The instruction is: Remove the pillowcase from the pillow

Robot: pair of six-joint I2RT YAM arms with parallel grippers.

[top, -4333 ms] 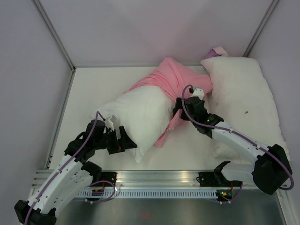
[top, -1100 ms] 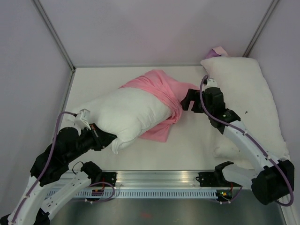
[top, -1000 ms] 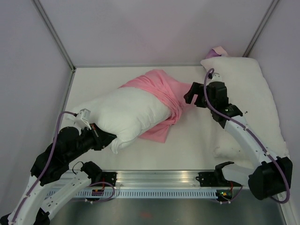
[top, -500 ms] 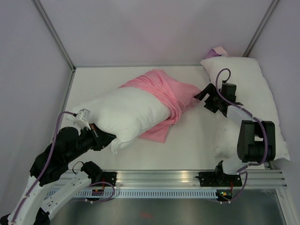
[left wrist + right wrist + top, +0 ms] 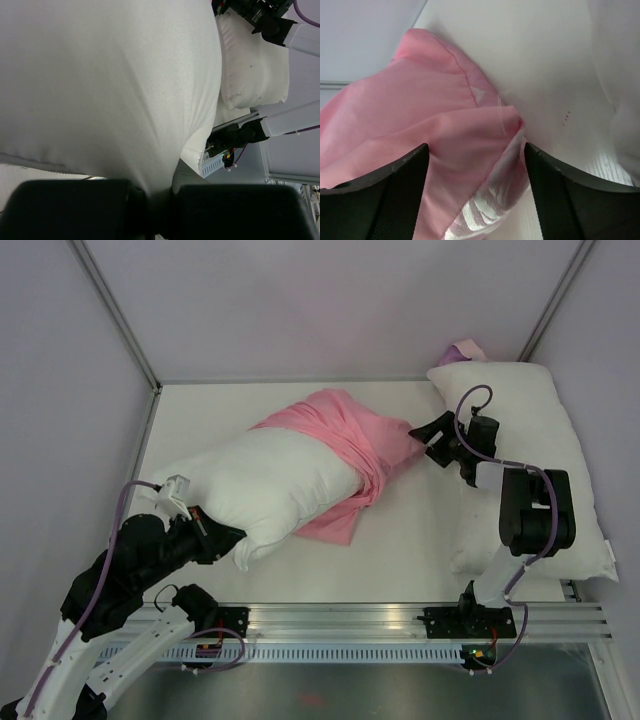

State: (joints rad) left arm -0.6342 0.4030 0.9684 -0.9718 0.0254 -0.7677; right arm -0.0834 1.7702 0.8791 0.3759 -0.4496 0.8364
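Left claw (image 5: 160,200) pinches plump, half-bared white pillow (image 5: 270,480).

A long plump white fabric pillow (image 5: 265,480) lies diagonally across the middle of the white tabletop (image 5: 215,410), its near end toward the left arm. That near-left corner sits pinched between the fingers of the left claw (image 5: 238,540). The pillow's far right end sits inside a soft pink fabric pillowcase (image 5: 350,435), which spills onto the tabletop to the right of and in front of the pillow. The right claw (image 5: 425,437) is at the pillowcase's right edge, fingers spread. It lies between the pillowcase and a 2nd large white pillow with small dark specks (image 5: 540,440), which runs along the tabletop's right side. Behind that pillow, in the far right corner, sits a small purple object (image 5: 462,348).
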